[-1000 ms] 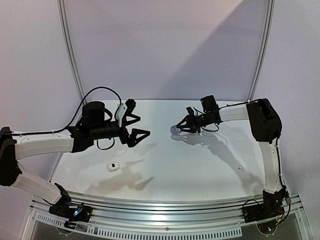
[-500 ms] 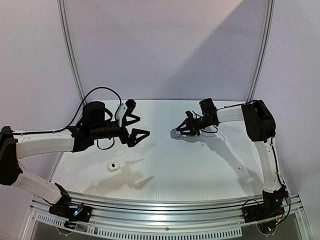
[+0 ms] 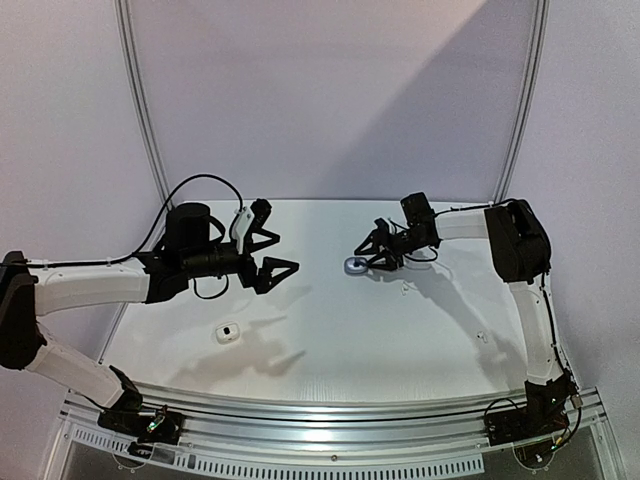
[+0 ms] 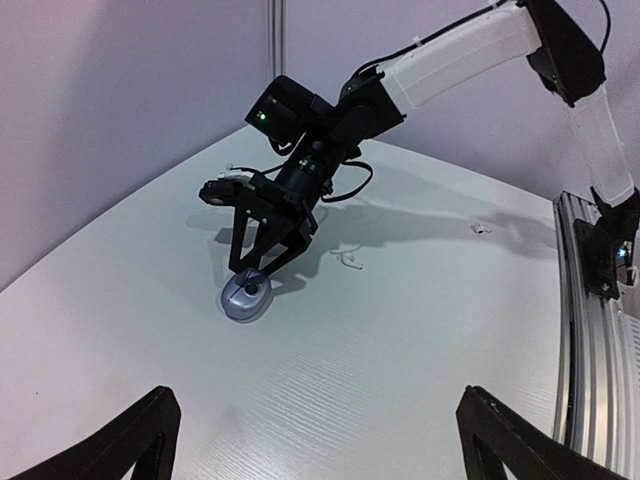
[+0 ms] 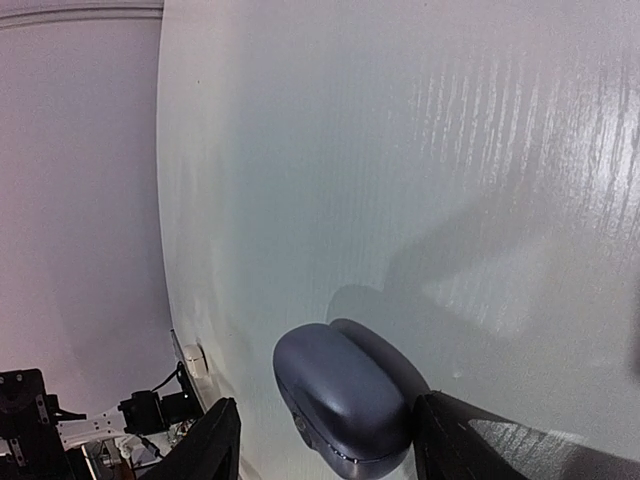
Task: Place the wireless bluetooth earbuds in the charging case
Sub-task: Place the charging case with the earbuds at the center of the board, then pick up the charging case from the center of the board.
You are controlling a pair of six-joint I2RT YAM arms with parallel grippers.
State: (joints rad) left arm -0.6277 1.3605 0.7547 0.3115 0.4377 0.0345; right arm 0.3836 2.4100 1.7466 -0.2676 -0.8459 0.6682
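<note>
The grey-purple charging case (image 3: pixel 355 266) lies on the white table, back centre-right. It also shows in the left wrist view as the case (image 4: pixel 245 297) and in the right wrist view as the case (image 5: pixel 345 400). My right gripper (image 3: pixel 364 256) hangs just over it, open, its fingers (image 5: pixel 215 445) standing either side of the case with a gap on the left side. A small white earbud (image 3: pixel 405 290) lies just right of that spot, and another earbud (image 3: pixel 482 337) lies near the right edge. My left gripper (image 3: pixel 281 240) hovers wide open and empty over the left half of the table.
A white pebble-like case (image 3: pixel 228 333) sits at the front left of the table, under the left arm. A metal rail (image 3: pixel 330 410) runs along the near edge, and the arm bases stand at its two ends. Purple walls enclose the back.
The right gripper came down a little with the grey-purple case and its jaws spread apart, leaving the case on the table. The left arm stayed still.
</note>
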